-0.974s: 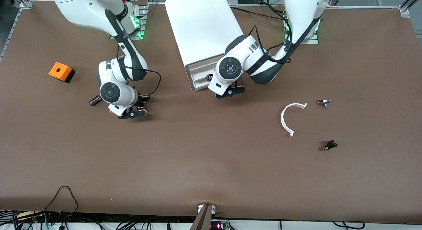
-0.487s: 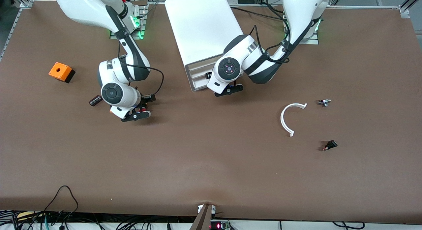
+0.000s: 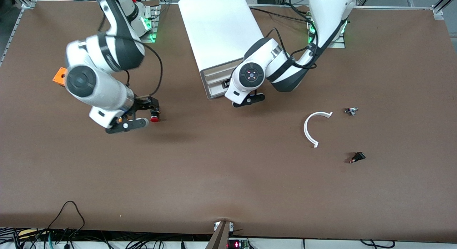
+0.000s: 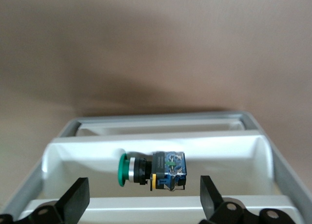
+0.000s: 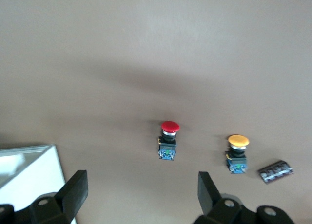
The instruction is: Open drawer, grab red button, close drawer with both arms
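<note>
The red-capped button (image 3: pixel 154 118) (image 5: pixel 168 138) lies on its side on the brown table, free of any grip. My right gripper (image 3: pixel 128 125) (image 5: pixel 141 197) hangs open above the table beside it, nothing between its fingers. The white cabinet (image 3: pixel 219 28) has its tray drawers (image 3: pixel 214 79) pulled out a little. I cannot tell which tray is the middle drawer. My left gripper (image 3: pixel 249 99) (image 4: pixel 144 199) is open just in front of them. In the left wrist view a green-capped button (image 4: pixel 151 169) lies in a white tray (image 4: pixel 87 156) between the open fingers' line.
A yellow-capped button (image 5: pixel 237 153) and a small black part (image 5: pixel 275 170) lie close to the red one. An orange box (image 3: pixel 59 75) is half hidden by the right arm. A white curved piece (image 3: pixel 325 114) and two small parts (image 3: pixel 351 111) (image 3: pixel 357 157) lie toward the left arm's end.
My right gripper has opened, let go of the red button and risen away toward the right arm's end. The button now lies on its side on the table. The left arm barely shifted.
</note>
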You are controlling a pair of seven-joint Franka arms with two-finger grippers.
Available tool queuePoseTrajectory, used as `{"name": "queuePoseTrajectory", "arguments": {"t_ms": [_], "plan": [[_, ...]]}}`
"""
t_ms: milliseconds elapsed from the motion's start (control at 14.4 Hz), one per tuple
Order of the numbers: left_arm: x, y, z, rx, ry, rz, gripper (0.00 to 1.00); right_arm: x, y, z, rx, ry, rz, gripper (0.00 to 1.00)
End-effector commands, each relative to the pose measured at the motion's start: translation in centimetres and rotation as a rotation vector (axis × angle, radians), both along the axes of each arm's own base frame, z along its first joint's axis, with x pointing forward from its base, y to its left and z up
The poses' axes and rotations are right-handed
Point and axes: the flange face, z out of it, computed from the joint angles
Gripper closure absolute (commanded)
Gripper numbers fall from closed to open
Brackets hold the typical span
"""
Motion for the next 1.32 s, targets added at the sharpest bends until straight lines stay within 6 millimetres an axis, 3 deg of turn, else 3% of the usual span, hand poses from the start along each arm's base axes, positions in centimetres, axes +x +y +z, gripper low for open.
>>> {"name": "queuePoseTrajectory", "arguments": {"t_ms": [0, 70, 278, 348, 557, 626, 765, 904, 1113, 1252], "plan": [[3.8, 2.9, 5.3, 0.065, -0.083, -0.017, 0.00, 1.0, -0.4, 4.8, 0.006, -0.018, 0.002, 0.00], [5.2, 4.4, 6.3, 0.076, -0.093, -0.007, 0.00, 0.8, -0.9, 5.9, 0.012, -0.032, -0.001, 0.00], [8.8, 9.9, 10.2, 0.060, -0.169, -0.073, 0.00, 0.9, -4.8, 9.4, 0.030, -0.081, -0.053, 0.00], [10.6, 13.1, 10.8, 0.045, -0.183, -0.078, 0.00, 1.2, -7.3, 10.4, 0.040, -0.098, -0.091, 0.00], [13.7, 20.4, 13.4, 0.014, -0.240, -0.118, 0.00, 1.0, -11.7, 13.0, 0.056, -0.135, -0.116, 0.00], [14.1, 21.5, 13.8, 0.037, -0.262, -0.146, 0.00, 0.9, -13.0, 13.7, 0.059, -0.149, -0.101, 0.00], [14.9, 24.3, 17.8, 0.109, -0.360, -0.203, 0.00, 0.2, -15.5, 15.2, 0.057, -0.166, -0.040, 0.00], [14.6, 26.0, 19.7, 0.115, -0.326, -0.282, 0.00, -1.1, -17.0, 16.6, 0.051, -0.139, 0.007, 0.00], [15.1, 29.6, 22.0, 0.088, -0.339, -0.345, 0.00, -1.4, -20.6, 17.8, 0.040, -0.116, -0.028, 0.00], [14.3, 33.3, 24.2, 0.092, -0.356, -0.385, 0.00, -1.1, -22.1, 17.1, 0.037, -0.105, -0.015, 0.00]]}}
